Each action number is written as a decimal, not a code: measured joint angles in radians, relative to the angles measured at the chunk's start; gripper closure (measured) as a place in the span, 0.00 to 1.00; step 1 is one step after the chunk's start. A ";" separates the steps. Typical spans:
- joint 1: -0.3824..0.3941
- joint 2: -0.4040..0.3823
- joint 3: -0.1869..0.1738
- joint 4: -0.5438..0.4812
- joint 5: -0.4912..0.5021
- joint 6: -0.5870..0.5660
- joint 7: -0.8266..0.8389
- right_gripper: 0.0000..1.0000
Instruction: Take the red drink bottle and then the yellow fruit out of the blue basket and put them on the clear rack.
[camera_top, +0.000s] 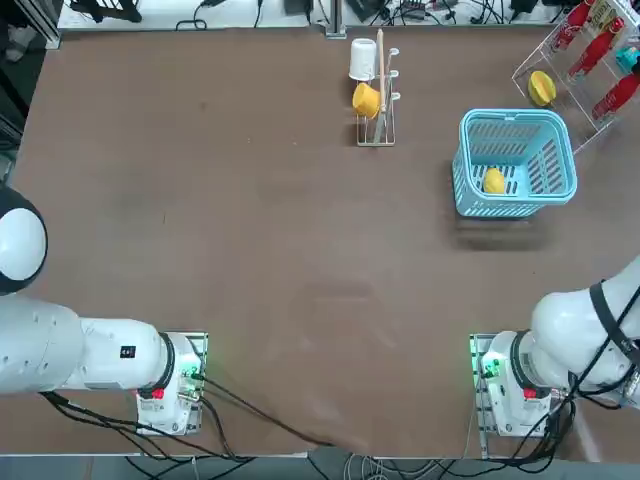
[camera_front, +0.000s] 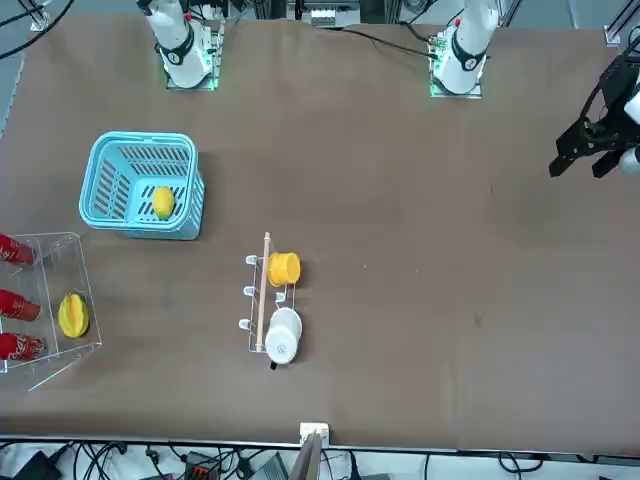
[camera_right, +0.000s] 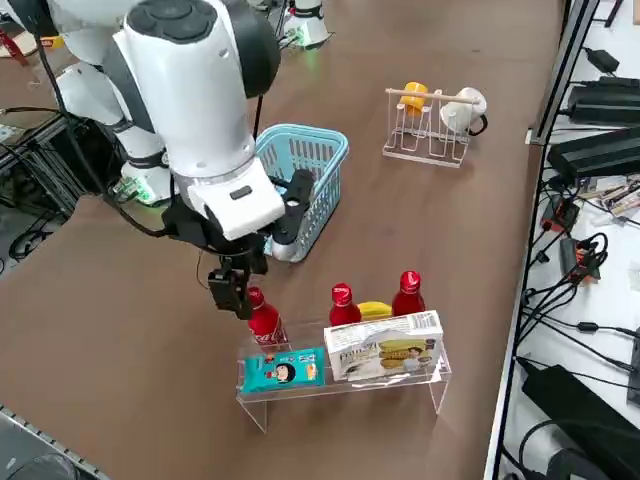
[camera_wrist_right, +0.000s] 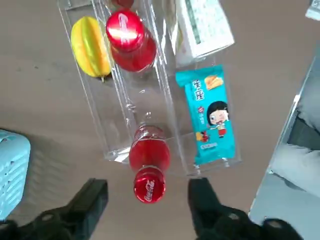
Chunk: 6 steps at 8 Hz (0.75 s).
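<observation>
The yellow fruit (camera_top: 494, 181) is seen inside the blue basket (camera_top: 470, 200), at about seven o'clock from the clear rack (camera_top: 527, 62). The red drink bottle (camera_wrist_right: 149, 162) is set on that rack, between the spread, empty fingers of the right gripper (camera_wrist_right: 146, 197).

My claw (camera_wrist_right: 145, 200), one, hangs with fingers spread over one clear rack (camera_right: 345, 385). I count three red bottles there, the red drink bottle (camera_right: 264, 317) nearest me, then a second bottle (camera_right: 343, 305) and a third bottle (camera_right: 407, 293). One larger yellow fruit (camera_wrist_right: 90, 46) sits in the rack with one teal snack packet (camera_wrist_right: 210, 115) and one white box (camera_right: 385, 346). One blue basket (camera_top: 520, 125) holds one yellow fruit (camera_top: 494, 181). One wire stand (camera_top: 378, 128) carries two cups: one yellow cup (camera_top: 366, 99), one white cup (camera_top: 362, 58).
</observation>
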 joint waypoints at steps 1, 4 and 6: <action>0.002 -0.009 0.002 0.012 0.000 -0.013 0.002 0.00; 0.075 -0.141 0.020 0.018 0.006 -0.184 0.175 0.00; 0.137 -0.226 0.023 -0.070 0.035 -0.212 0.284 0.00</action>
